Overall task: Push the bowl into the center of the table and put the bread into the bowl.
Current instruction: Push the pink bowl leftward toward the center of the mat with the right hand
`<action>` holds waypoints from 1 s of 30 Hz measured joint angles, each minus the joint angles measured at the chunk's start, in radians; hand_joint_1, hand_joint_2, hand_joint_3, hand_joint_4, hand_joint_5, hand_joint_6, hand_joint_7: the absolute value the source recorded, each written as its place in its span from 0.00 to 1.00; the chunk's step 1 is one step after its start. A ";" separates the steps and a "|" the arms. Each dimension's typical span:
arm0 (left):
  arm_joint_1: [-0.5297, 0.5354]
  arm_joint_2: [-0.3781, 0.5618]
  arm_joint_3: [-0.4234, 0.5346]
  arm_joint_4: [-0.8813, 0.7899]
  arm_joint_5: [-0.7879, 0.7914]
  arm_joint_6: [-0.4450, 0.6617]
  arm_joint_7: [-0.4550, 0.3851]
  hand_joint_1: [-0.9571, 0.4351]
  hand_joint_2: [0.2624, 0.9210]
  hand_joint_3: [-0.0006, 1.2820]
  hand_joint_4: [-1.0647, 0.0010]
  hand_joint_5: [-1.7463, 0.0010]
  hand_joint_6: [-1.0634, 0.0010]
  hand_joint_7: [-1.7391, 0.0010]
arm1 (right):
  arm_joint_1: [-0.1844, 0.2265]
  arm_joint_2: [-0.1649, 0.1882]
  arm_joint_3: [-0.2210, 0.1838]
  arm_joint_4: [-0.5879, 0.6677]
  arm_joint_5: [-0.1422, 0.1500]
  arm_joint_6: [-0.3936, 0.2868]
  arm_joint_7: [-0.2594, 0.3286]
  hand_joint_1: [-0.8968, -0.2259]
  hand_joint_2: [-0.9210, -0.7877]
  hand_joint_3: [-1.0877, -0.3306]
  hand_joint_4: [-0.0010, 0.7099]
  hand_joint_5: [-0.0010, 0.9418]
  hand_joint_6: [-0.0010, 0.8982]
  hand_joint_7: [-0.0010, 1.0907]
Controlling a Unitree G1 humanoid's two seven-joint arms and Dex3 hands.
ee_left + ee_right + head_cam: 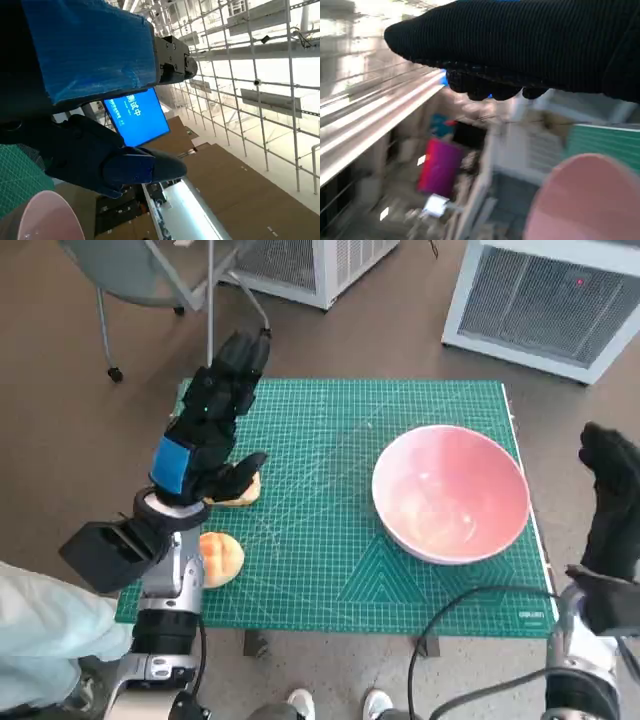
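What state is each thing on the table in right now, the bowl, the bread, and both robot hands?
Pink bowl: upright, empty, on the mat's right side, not yet centered.
Bread near the front edge: lying on the green mat, untouched.
Bread further back: partly hidden under the left hand.
Left robot hand: fingers extended over the mat, above the second bread; open, holding nothing.
Right robot hand: off the table's right edge, holding nothing visible.

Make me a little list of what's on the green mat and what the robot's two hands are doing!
bowl: pink bowl, empty, on the mat's right side, near the edge
bread: two pieces at the mat's left edge; one bread roll in plain view, the other partly hidden under the left hand
left hand: raised over the mat's left side, holding nothing
right hand: beyond the mat's right edge, beside the bowl, not touching it
mat: green cutting mat
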 measured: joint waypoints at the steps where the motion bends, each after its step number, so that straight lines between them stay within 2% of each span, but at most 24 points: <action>1: 0.000 0.000 0.000 0.000 0.000 0.000 0.000 0.22 1.00 0.30 0.91 1.00 0.85 0.94 | -0.006 0.003 -0.001 0.023 0.010 -0.001 0.005 0.48 0.00 0.33 0.02 0.00 0.01 0.27; 6: 0.000 0.002 0.000 0.000 0.000 0.000 0.000 0.22 1.00 0.30 0.91 1.00 0.85 0.94 | -0.029 0.026 -0.006 0.093 0.060 -0.003 0.045 0.49 0.00 0.32 0.01 0.00 0.00 0.28; 11: 0.000 0.008 0.002 0.000 0.000 0.001 -0.001 0.22 1.00 0.30 0.91 1.00 0.85 0.94 | -0.059 0.053 -0.012 0.153 0.089 0.002 0.070 0.50 0.00 0.29 0.01 0.00 0.02 0.29; 18: 0.000 0.020 0.005 0.000 -0.003 0.006 -0.005 0.22 1.00 0.30 0.91 1.00 0.85 0.94 | -0.107 0.076 -0.003 0.219 0.086 0.027 0.065 0.52 0.00 0.25 0.02 0.01 0.03 0.31; 30: 0.007 0.033 0.008 -0.017 -0.009 0.022 -0.014 0.22 1.00 0.30 0.91 1.00 0.85 0.95 | -0.189 0.128 0.001 0.275 0.088 0.083 0.064 0.51 0.00 0.26 0.03 0.00 0.00 0.37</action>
